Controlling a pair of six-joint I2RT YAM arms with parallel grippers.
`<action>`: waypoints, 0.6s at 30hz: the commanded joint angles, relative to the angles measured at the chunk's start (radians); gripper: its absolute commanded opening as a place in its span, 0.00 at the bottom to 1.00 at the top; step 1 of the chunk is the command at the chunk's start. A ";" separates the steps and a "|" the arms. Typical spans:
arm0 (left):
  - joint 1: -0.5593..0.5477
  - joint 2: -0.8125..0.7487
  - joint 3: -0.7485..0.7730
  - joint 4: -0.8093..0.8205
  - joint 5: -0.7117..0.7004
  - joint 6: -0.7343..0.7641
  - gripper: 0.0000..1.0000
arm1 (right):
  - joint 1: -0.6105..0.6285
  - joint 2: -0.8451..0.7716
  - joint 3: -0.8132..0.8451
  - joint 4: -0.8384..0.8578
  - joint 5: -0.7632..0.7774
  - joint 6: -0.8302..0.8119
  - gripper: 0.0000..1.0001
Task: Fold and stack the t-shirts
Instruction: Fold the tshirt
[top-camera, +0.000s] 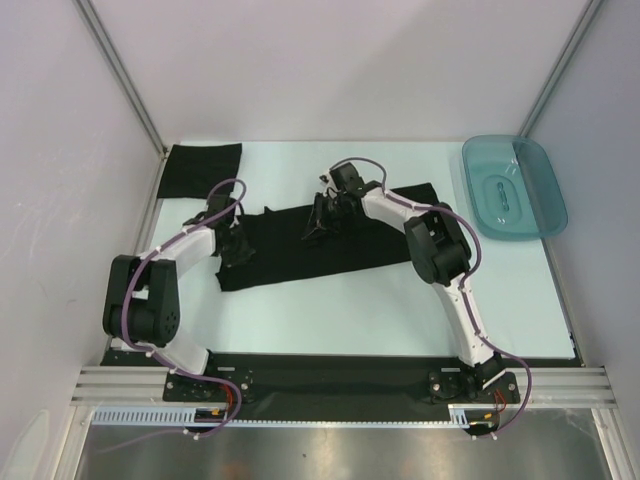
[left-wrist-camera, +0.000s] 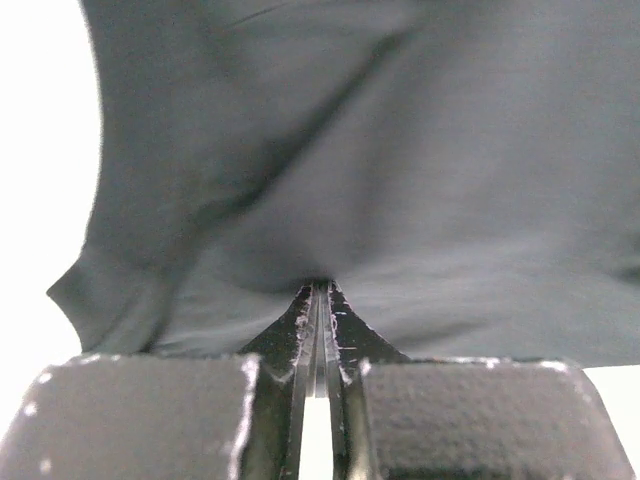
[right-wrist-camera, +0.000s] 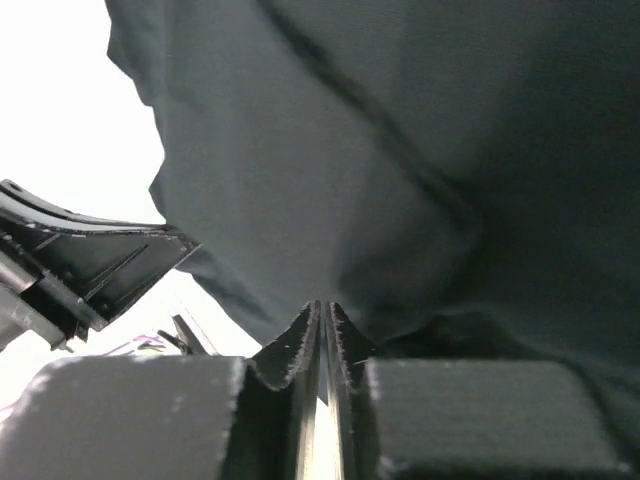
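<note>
The left gripper (left-wrist-camera: 320, 292) and the right gripper (right-wrist-camera: 322, 310) are each shut and empty over the black t-shirt (top-camera: 330, 255) lying across the table (top-camera: 330, 320), jaws pressed nearly together.

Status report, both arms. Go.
Left end effector shut and empty over plain black cloth t-shirt mid-table. Right end effector shut and empty over same shirt. Second black cloth shirt folded, far-left corner. Translucent teal plastic tray far right, not in the way.
</note>
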 joint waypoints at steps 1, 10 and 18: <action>0.061 0.017 -0.068 0.016 0.004 -0.100 0.07 | -0.024 -0.014 -0.072 0.056 -0.001 0.040 0.09; 0.080 0.018 -0.143 -0.005 0.009 -0.183 0.01 | -0.047 -0.084 -0.259 0.035 0.051 -0.021 0.11; 0.034 -0.211 -0.091 -0.022 -0.166 -0.185 0.22 | -0.033 -0.123 -0.072 -0.149 0.114 -0.132 0.13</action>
